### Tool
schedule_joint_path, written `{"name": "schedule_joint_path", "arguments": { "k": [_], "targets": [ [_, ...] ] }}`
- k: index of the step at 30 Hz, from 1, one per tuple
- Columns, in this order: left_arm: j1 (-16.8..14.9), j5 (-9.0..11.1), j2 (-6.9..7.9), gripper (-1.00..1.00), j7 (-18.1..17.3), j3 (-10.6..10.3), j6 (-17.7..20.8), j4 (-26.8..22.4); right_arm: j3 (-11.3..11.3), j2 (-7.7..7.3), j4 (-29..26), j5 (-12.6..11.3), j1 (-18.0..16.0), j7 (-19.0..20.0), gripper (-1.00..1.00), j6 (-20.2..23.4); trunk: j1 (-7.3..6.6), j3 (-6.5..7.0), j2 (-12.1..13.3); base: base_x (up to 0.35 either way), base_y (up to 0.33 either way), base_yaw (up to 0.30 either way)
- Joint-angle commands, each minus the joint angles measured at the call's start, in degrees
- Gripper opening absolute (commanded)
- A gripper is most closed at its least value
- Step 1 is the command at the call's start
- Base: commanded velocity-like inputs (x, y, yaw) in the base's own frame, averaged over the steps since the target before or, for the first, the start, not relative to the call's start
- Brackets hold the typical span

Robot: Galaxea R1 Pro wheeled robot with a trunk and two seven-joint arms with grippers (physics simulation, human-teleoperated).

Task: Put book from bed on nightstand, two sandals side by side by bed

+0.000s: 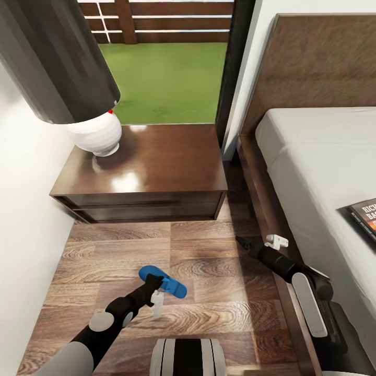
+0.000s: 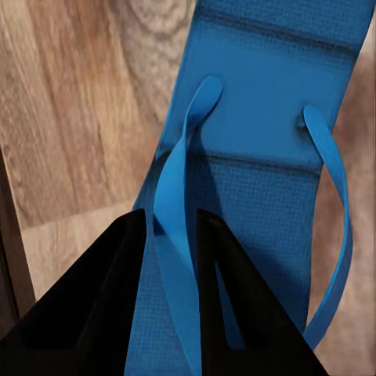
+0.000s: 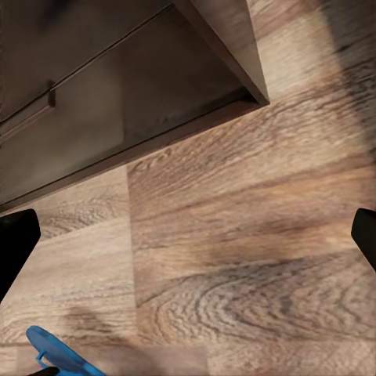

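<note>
Our left end effector (image 2: 168, 298) is clamped on the strap of one sandal (image 1: 162, 280) on the floor, our right one (image 1: 243, 242) spread empty, while the book (image 1: 365, 216) lies on the bed (image 1: 313, 151), nightstand (image 1: 156, 162) bare of it.

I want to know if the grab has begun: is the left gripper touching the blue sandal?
Touching. In the left wrist view, the left gripper's two black fingers sit on either side of the sandal's strap, pressed against it.

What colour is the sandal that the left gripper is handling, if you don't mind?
Bright blue sandal, straps too; clearest in the left wrist view.
</note>
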Motion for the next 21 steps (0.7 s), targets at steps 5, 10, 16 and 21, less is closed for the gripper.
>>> {"name": "schedule_joint_path", "arguments": {
  "k": [5,10,16,21],
  "targets": [
    [0.0,-0.6,-0.06,-1.0,0.2,-0.1,-0.1,-0.1,-0.1,0.01,0.0,0.0,0.0,0.2,1.0,0.3,-0.01,-0.03,0.0,0.0,0.0,0.0],
    [0.0,-0.2,-0.08,-1.0,0.3,0.0,-0.1,-0.1,-0.1,0.01,0.0,0.0,0.0,0.2,1.0,0.3,-0.01,-0.03,0.0,0.0,0.0,0.0],
    [0.0,9.8,-0.56,-1.0,0.1,0.1,-0.1,-0.2,-0.1,-0.15,0.0,0.0,0.0,0.2,1.0,0.3,-0.01,-0.03,0.0,0.0,0.0,0.0],
    [0.0,22.3,-0.54,-1.0,0.0,0.4,-0.1,-0.4,-0.1,-0.11,0.0,0.0,0.0,0.2,1.0,0.3,-0.01,-0.03,0.0,0.0,0.0,0.0]
  ]
}}
